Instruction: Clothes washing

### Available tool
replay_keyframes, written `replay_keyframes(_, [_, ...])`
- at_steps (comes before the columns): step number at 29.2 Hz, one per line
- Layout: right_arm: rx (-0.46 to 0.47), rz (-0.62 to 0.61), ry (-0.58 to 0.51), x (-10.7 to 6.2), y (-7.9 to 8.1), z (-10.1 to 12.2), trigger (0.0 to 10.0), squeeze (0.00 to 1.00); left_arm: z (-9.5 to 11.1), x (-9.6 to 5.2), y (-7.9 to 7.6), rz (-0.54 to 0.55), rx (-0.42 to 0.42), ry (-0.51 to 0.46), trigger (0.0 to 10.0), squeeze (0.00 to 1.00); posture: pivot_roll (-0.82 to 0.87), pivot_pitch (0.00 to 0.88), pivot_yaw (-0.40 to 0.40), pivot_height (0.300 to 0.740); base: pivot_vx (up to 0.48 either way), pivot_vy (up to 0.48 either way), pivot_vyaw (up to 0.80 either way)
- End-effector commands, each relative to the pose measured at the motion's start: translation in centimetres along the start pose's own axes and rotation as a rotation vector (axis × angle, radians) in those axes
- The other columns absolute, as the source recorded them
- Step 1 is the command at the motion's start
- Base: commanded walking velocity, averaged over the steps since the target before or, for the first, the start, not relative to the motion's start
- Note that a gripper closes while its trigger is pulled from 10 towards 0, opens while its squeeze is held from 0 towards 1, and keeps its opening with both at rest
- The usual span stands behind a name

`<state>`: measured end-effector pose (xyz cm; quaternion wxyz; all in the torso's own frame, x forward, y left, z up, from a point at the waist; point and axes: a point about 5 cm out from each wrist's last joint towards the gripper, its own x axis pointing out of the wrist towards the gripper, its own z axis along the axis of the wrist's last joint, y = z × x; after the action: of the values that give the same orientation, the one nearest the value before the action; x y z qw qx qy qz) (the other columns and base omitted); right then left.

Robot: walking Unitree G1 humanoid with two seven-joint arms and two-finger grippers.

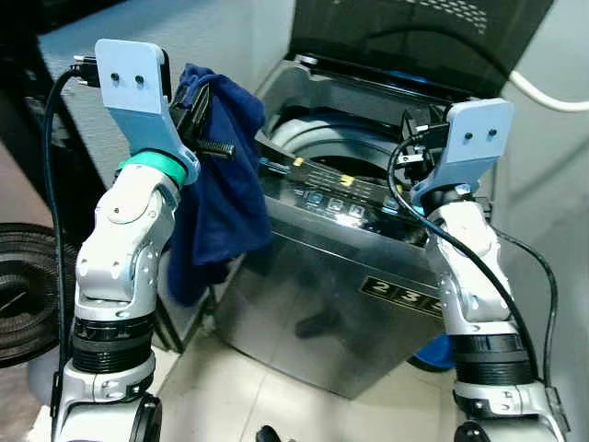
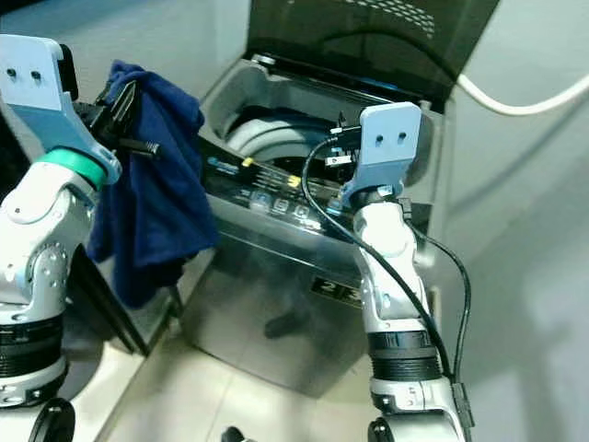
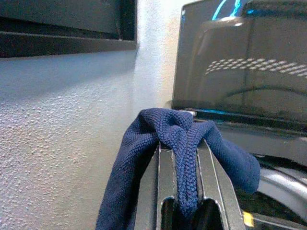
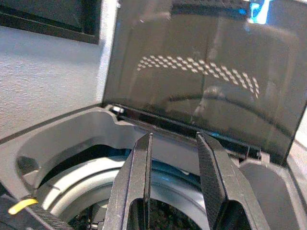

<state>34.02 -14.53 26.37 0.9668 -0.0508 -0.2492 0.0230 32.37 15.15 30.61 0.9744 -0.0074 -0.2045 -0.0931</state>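
Blue cloth is pinched between the closed fingers of the left gripper, raised up left of the washer, and it drapes down beside the machine's front corner. Over on the right, the right gripper hangs above the drum, fingers apart, holding nothing. Behind stands the raised lid.

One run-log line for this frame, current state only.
left end effector: shut on dark blue knitted cloth, beside washer | right end effector: open, above drum opening | grey top-loading washing machine: lid up
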Motion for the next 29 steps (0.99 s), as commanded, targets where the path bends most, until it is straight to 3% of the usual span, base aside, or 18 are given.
replay_keyframes(1, [0.009,-0.008,0.016,-0.13,-0.13,-0.41,10.0,0.00,0.26,0.13,-0.21,-0.005,0.010,-0.016,10.0,0.00,0.01,0.024,0.021,0.740,0.000,0.000,-0.80])
replay_keyframes(14, [0.034,-0.028,0.017,-0.01,-0.33,-0.34,10.0,0.00,0.57,0.10,-0.13,0.004,0.024,-0.049,10.0,0.00,0.01,0.035,0.019,0.740,0.031,0.021,-0.78])
replay_keyframes(29, [0.027,-0.026,0.009,-0.03,-0.23,-0.28,10.0,0.00,0.60,0.13,-0.11,0.007,0.022,-0.055,10.0,0.00,0.01,0.040,0.019,0.740,0.405,0.253,0.00])
